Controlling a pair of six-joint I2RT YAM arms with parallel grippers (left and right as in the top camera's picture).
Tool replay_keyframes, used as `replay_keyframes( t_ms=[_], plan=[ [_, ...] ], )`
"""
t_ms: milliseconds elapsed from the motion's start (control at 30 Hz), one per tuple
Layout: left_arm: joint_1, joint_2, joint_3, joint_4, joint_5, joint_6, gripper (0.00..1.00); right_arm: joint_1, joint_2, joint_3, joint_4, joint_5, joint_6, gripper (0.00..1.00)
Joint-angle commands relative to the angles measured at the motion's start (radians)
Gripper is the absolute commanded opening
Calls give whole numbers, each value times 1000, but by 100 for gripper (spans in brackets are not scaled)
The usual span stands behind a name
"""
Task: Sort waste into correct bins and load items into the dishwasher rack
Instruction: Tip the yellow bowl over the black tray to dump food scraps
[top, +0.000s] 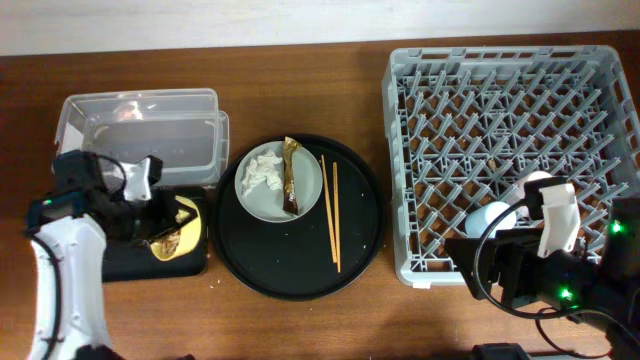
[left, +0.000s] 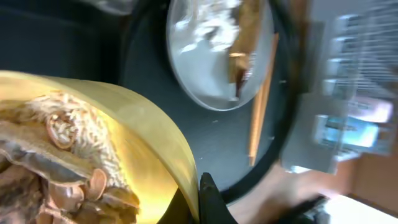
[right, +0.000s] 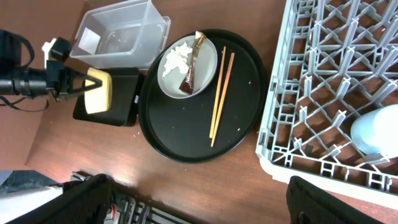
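Observation:
My left gripper is shut on the rim of the small yellow bowl. It holds the bowl tilted over the shallow black rectangular tray. Brownish food leftovers sit in the bowl. The grey plate holds white paper scraps and the brown-and-gold wrapper. Two chopsticks lie beside it. My right gripper is open and empty at the rack's front corner.
The clear plastic box stands behind the black bin. The plate and chopsticks rest on a large round black tray. The grey dishwasher rack fills the right side, with a light blue cup near its front.

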Motion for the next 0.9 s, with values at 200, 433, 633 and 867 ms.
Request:
replay_keyframes(
  t_ms=[200,433,633,867],
  plan=[
    [334,285,-32,-126,710,544,0,7,2,0,2,13,-10,91],
    [366,335,-32,-269,735,698,0,7,2,0,6,21,-3,91],
    [372,341,-32,-333,772,743,0,8,2,0,0,20,9,91],
    [379,343,-31,-435,777,809,0,8,2,0,-11,21,8,91]
  ],
)
